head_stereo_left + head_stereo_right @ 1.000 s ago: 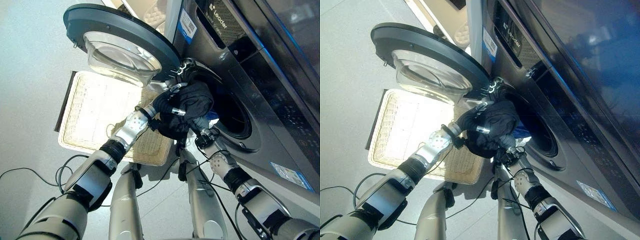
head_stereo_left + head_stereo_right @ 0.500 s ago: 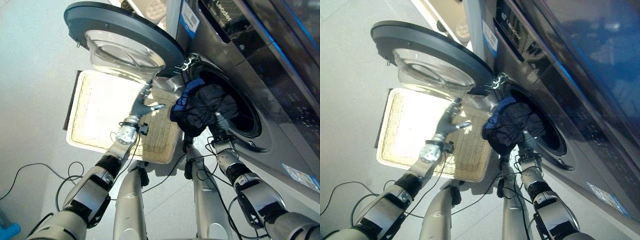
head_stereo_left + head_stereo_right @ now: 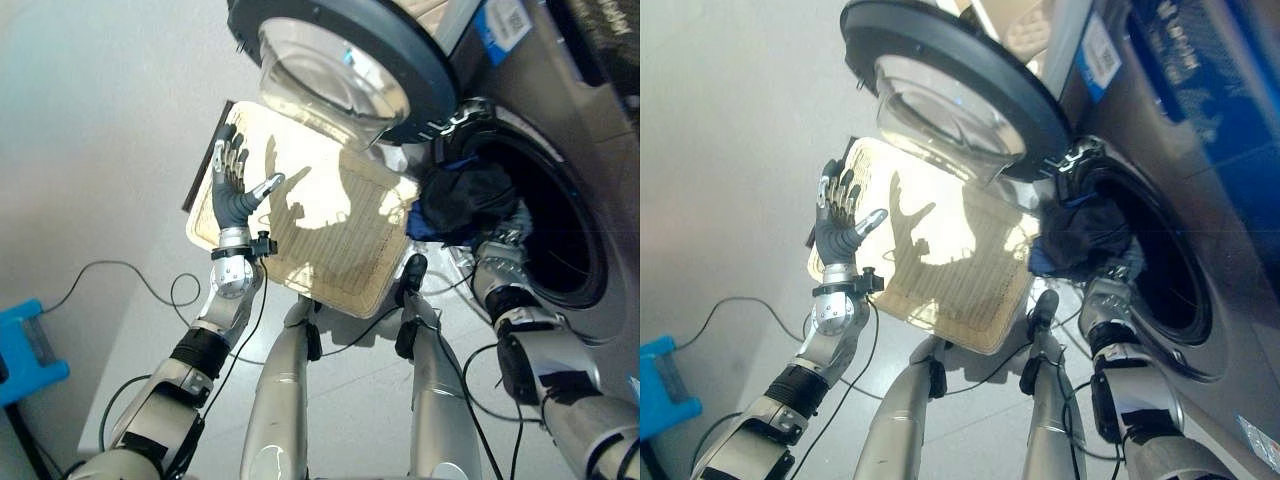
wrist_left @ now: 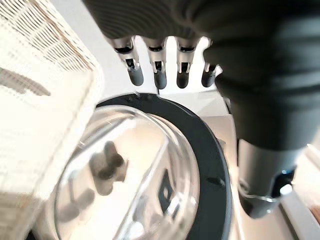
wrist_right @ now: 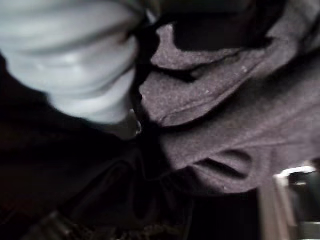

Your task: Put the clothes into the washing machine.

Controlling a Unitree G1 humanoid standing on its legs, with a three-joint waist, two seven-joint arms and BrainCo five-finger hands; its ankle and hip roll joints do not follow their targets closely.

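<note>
Pale grey floor (image 3: 100, 120) all round, washing machine (image 3: 590, 130) along the right side. Round door (image 3: 960, 95) swung wide and standing out over the floor, presumably to keep the drum mouth (image 3: 560, 235) free for loading. Flat woven basket (image 3: 330, 235) lying below the door, just beside the opening, so close at hand for lifting laundry; looks bare of clothes, though part sits under the door.

Dark clothes (image 3: 465, 205), a bundle with a blue edge, bunched at the near rim of the drum mouth, partly inside and partly hanging out. Likely still needs a push deeper to clear the rim.

Right hand (image 3: 503, 252) up under the bundle from below, wrist visible, fingers buried in cloth; cannot tell whether curled or flat. Dark fabric folds pressed close against it in the right wrist view.

Left hand (image 3: 235, 185) raised over the far edge of the basket, fingers straight and spread wide, holding nothing, well apart from the clothes. Probably kept clear of the loading path.
</note>
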